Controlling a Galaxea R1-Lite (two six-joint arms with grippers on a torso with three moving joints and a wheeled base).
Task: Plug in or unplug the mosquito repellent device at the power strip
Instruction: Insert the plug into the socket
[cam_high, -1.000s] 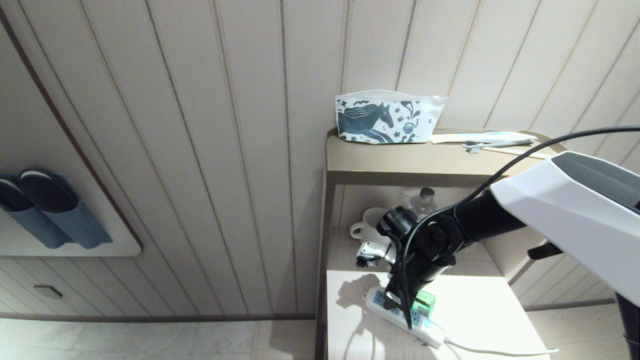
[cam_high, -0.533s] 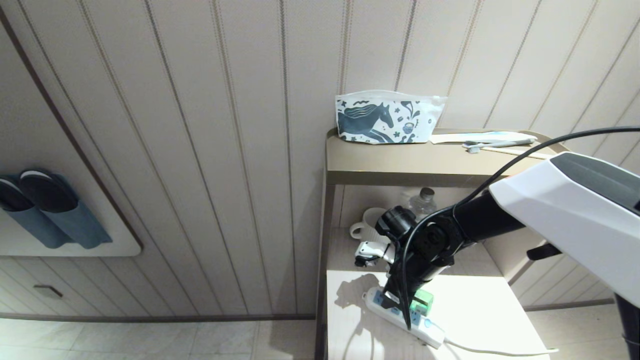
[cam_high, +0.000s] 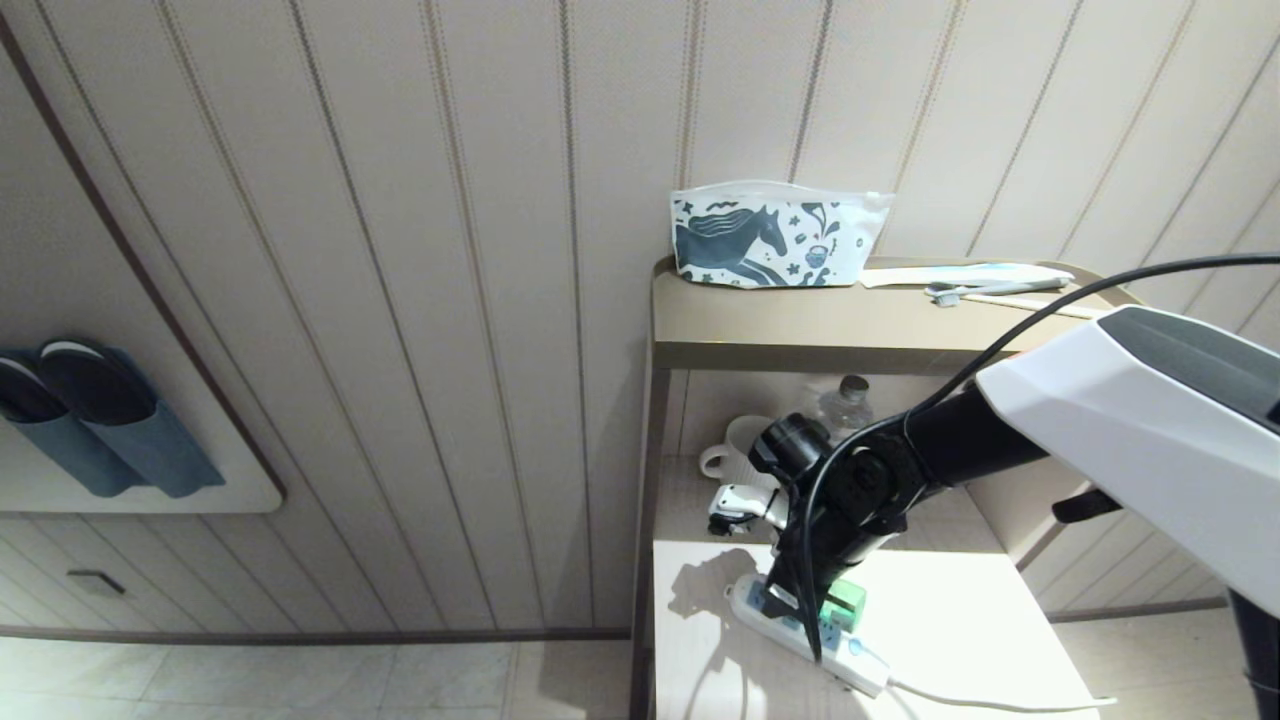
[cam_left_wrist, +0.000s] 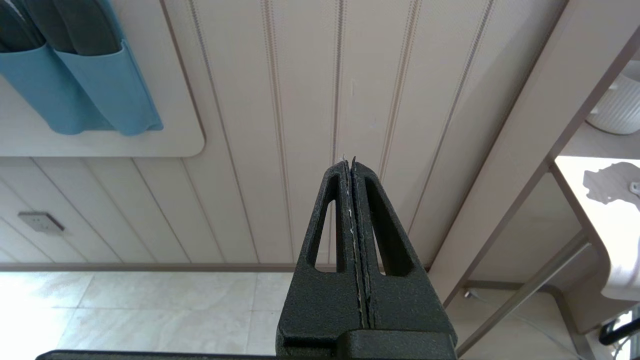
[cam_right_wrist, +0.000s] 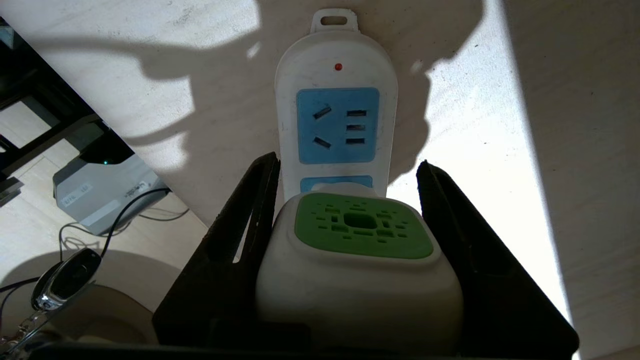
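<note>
The mosquito repellent device (cam_right_wrist: 360, 250), white with a green vented top, sits between the fingers of my right gripper (cam_right_wrist: 348, 164), which is shut on its sides. Its plug end meets the second light-blue socket of the white power strip (cam_right_wrist: 336, 100); the contact itself is hidden. In the head view my right gripper (cam_high: 815, 630) points down at the power strip (cam_high: 862, 662) on the lower shelf, and the device's green top (cam_high: 845, 600) shows beside the fingers. My left gripper (cam_left_wrist: 350, 161) hangs shut and empty near the wall, away from the shelf.
A white mug (cam_high: 735, 450) and a clear water bottle (cam_high: 848, 400) stand behind the strip. The strip's cord (cam_high: 980, 700) runs right. On the top shelf (cam_high: 800, 330) lie a horse-print pouch (cam_high: 775, 235) and a toothbrush (cam_high: 990, 290).
</note>
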